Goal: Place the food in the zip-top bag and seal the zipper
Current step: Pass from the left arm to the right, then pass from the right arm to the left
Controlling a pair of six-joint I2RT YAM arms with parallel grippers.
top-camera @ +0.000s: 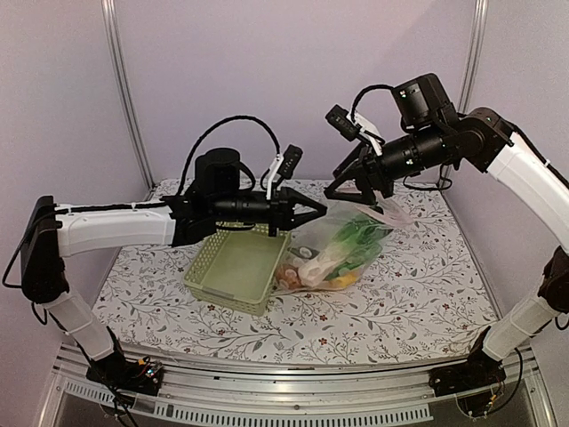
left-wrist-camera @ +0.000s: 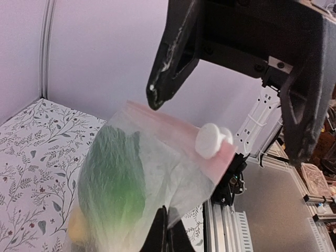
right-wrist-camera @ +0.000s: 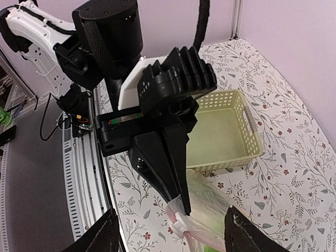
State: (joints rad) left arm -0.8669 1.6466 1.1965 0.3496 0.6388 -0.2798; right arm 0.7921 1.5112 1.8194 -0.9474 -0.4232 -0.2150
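The zip-top bag [top-camera: 342, 249] hangs tilted over the table with the food inside: green bok choy [top-camera: 357, 233], plus orange and yellow pieces [top-camera: 311, 274] at its low end. My left gripper [top-camera: 317, 213] is shut on the bag's upper corner, and its dark tips [left-wrist-camera: 164, 231] pinch the plastic. The pink zipper [left-wrist-camera: 173, 123] carries a white slider [left-wrist-camera: 212, 139]. My right gripper [right-wrist-camera: 173, 239] is open, one finger on each side of the slider [right-wrist-camera: 178, 227]. The bok choy [left-wrist-camera: 113, 178] shows through the film.
The pale green basket [top-camera: 233, 267] stands on the flowered cloth left of the bag, under my left arm, with nothing showing in it [right-wrist-camera: 226, 131]. A metal rail [top-camera: 293, 405] runs along the near table edge. Lilac walls close the back and sides.
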